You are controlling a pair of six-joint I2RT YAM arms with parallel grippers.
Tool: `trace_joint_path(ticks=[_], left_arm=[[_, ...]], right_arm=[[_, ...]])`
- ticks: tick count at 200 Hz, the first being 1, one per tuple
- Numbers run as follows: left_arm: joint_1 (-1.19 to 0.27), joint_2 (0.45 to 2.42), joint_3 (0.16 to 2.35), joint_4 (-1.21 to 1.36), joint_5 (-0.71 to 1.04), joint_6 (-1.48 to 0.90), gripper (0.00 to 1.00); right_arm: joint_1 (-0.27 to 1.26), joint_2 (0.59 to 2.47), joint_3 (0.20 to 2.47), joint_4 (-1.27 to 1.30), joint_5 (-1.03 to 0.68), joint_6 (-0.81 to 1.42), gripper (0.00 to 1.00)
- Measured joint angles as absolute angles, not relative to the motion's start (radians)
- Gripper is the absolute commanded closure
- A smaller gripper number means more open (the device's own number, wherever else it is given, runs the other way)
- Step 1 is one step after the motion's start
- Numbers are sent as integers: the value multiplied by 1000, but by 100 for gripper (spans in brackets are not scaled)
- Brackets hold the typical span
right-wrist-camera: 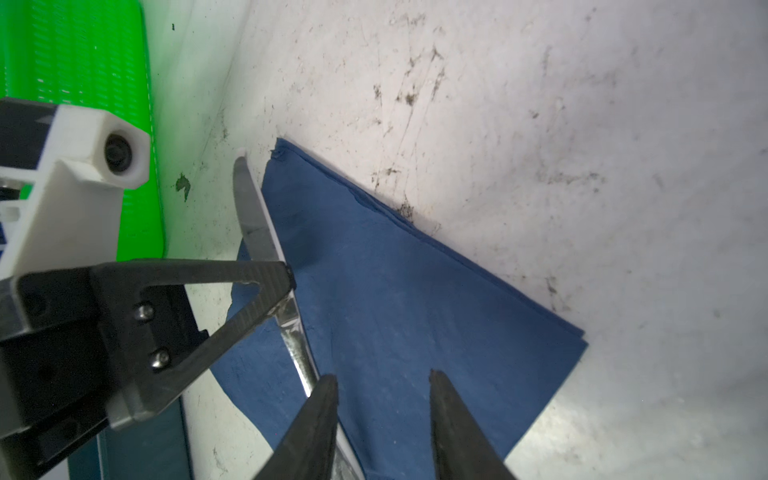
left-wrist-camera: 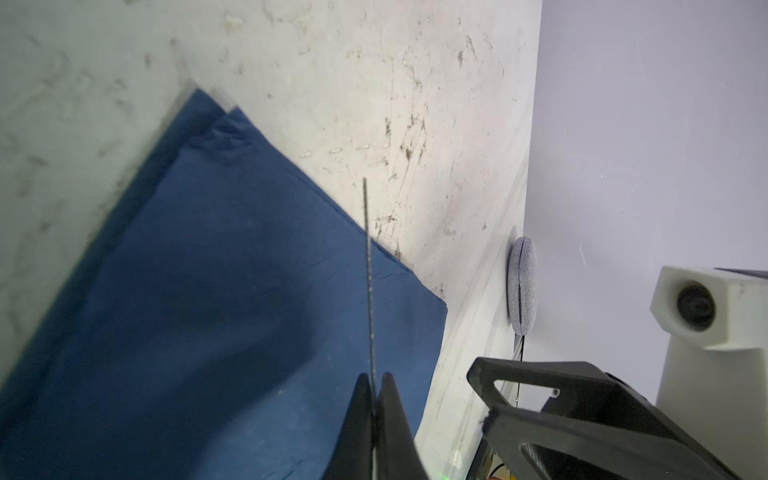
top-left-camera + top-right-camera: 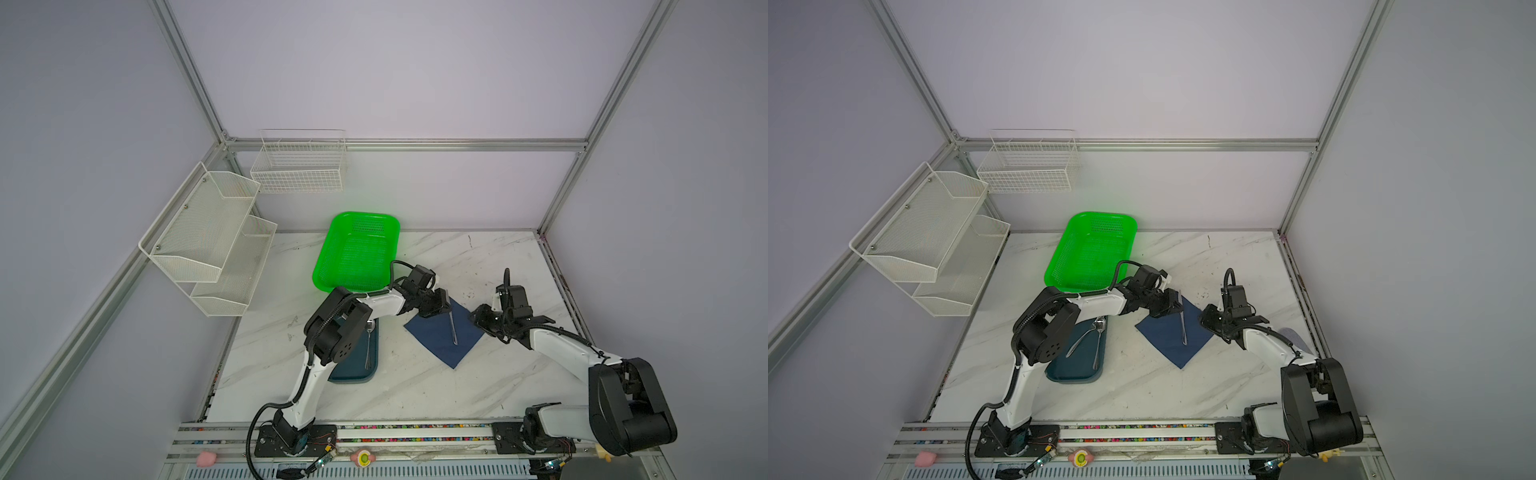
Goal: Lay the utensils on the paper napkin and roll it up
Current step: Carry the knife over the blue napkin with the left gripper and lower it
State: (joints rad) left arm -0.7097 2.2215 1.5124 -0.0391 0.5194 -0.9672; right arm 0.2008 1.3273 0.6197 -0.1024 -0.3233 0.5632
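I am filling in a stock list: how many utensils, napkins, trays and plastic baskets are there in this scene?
Utensils: 3, with the knife in the left hand
Navy napkin: 1
Teal tray: 1
Green plastic basket: 1
Total: 6

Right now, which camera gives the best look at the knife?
The right wrist view: the knife shows its flat blade close up, held over the napkin. The left wrist view sees only its thin edge; both top views show a sliver.
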Motion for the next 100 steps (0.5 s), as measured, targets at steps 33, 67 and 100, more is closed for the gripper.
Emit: trace_joint_path(ticks=[33,67,100], left_arm=[[-712,2240,1521,-40,517,-978,100],[-712,2244,1522,-40,514,-984,100],[-712,2252,1534,-41,511,-985,100]], right_arm=[[201,1328,620,-103,-342,548,60],[201,1351,620,-102,-380,533,61],[200,1377,623,-103,-415,524,60]])
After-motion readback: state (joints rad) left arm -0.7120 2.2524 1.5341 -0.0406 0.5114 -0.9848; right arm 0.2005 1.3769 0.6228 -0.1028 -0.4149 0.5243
